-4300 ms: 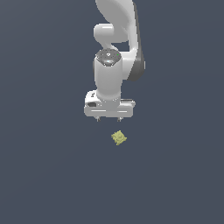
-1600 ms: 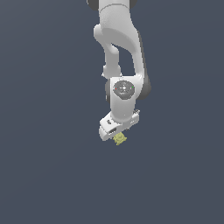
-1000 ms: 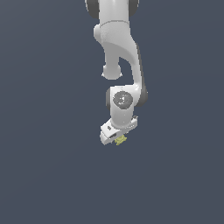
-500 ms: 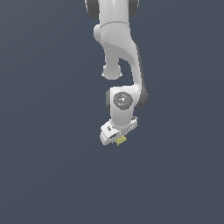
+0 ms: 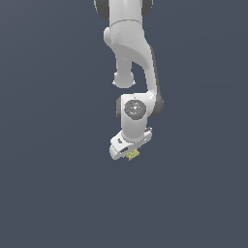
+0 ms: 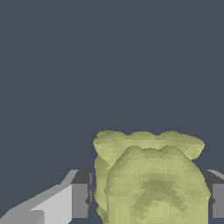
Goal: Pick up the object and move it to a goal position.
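Dark backdrop; end effector (image 5: 130,153) half-hides object (image 5: 133,154).

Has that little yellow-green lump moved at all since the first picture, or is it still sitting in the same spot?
Cannot tell. The lump shows at almost the same spot in the exterior view, now under the tool, but the plain background offers no fixed thing.

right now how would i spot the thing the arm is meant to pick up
Follow the white robot arm down to its claw. Peeking out beneath it is a tiny lumpy yellow-green block, sitting between the fingers. It is the only coloured thing against the dark grey ground.
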You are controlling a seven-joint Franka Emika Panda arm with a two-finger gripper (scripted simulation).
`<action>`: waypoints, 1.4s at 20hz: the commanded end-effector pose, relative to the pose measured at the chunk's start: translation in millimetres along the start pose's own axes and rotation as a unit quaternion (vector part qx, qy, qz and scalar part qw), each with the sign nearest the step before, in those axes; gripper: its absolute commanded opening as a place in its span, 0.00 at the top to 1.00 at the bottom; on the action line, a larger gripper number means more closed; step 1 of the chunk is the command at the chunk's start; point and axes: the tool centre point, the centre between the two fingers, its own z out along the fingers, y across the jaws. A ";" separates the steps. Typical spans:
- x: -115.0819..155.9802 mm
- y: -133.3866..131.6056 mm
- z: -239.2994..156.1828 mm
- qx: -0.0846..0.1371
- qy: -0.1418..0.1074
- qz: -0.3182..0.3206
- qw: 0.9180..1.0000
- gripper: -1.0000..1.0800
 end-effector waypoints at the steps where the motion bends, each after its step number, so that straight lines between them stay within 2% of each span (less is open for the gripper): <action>1: -0.2 4.6 -11.9 0.000 0.001 0.000 1.000 1.00; 7: -1.6 20.8 -57.0 0.000 0.001 0.000 1.000 1.00; 20: -3.4 69.8 -189.4 0.000 0.001 0.000 1.000 1.00; 28: -2.3 88.5 -235.7 0.000 0.001 0.000 1.000 1.00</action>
